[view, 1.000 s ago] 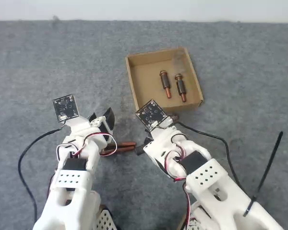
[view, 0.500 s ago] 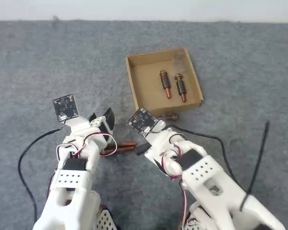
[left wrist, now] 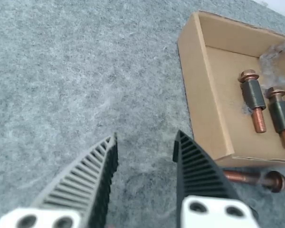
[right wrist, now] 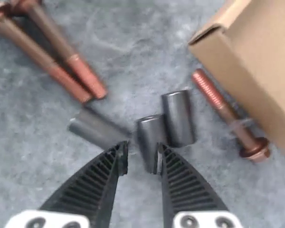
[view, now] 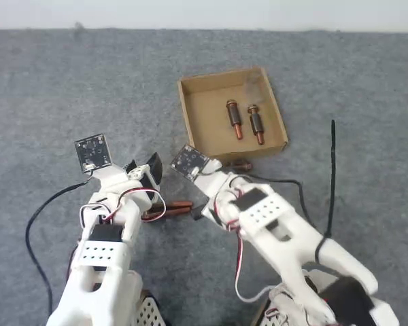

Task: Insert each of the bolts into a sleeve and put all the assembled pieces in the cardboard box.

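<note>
Right jaws apart astride sleeve; touching neighbour sleeve, toward cardboard box at 1 o'clock, may get pinched; left jaws apart

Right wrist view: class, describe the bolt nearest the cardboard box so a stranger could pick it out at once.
Find the cardboard box on the grey carpet. Along the foot of its wall lies one copper-coloured bolt, bare of any sleeve. The other two loose bolts lie paired beyond the three dark sleeves, away from the box.
</note>
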You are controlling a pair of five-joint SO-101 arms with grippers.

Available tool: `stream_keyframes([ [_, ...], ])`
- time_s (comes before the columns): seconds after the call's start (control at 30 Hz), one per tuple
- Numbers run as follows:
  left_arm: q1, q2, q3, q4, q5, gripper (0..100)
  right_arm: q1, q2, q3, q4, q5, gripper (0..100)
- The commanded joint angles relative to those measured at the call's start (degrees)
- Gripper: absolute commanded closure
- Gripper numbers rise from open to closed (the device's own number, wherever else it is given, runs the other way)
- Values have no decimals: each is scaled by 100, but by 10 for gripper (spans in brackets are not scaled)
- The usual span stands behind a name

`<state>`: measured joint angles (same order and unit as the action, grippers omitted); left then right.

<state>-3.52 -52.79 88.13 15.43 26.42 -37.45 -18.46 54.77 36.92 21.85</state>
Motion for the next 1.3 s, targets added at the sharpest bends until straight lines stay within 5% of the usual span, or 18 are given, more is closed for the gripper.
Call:
stream_keyframes([
  [0.0,-9,-176,-31,-158,35,815,330,242,-536,-84,176,911],
  [0.67,-9,-176,-31,-167,26,815,268,1868,-1160,-57,176,911],
  [1.27,-9,-176,-31,-167,26,814,312,1780,-1248,-66,-97,992],
])
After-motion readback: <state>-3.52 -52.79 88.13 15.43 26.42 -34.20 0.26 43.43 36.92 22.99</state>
